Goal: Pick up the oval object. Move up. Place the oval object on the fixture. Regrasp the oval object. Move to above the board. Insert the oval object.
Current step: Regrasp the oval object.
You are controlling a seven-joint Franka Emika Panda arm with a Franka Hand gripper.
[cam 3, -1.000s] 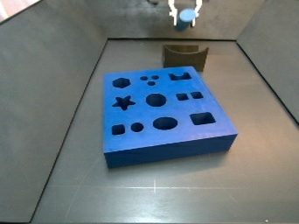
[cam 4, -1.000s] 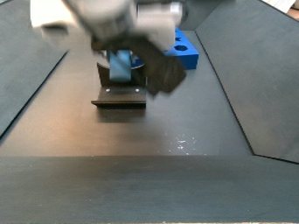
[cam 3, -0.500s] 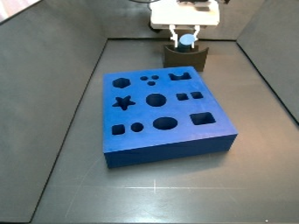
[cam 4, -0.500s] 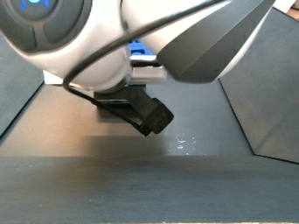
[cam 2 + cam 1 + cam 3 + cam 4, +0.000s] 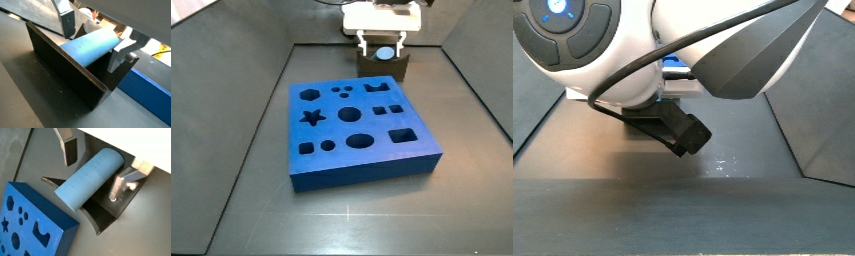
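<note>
The oval object (image 5: 87,175) is a pale blue peg lying on its side in the curved notch of the dark fixture (image 5: 100,218), as both wrist views show. My gripper (image 5: 93,178) straddles it and is open. One finger (image 5: 70,148) stands clear of the peg, the other finger (image 5: 123,180) close beside it. In a side view the gripper (image 5: 382,47) hangs over the fixture (image 5: 385,68) at the back, with the oval object (image 5: 382,53) between the spread fingers. The blue board (image 5: 358,125) lies in front of the fixture.
Sloping grey walls (image 5: 251,110) enclose the dark floor (image 5: 345,215). The board's corner (image 5: 30,223) lies close to the fixture. In a side view the arm's body (image 5: 647,60) blocks nearly everything, leaving a sliver of the board (image 5: 676,65).
The gripper came down with the peg onto the fixture. Since half a second ago the fingers have spread apart, and the peg now rests in the notch.
</note>
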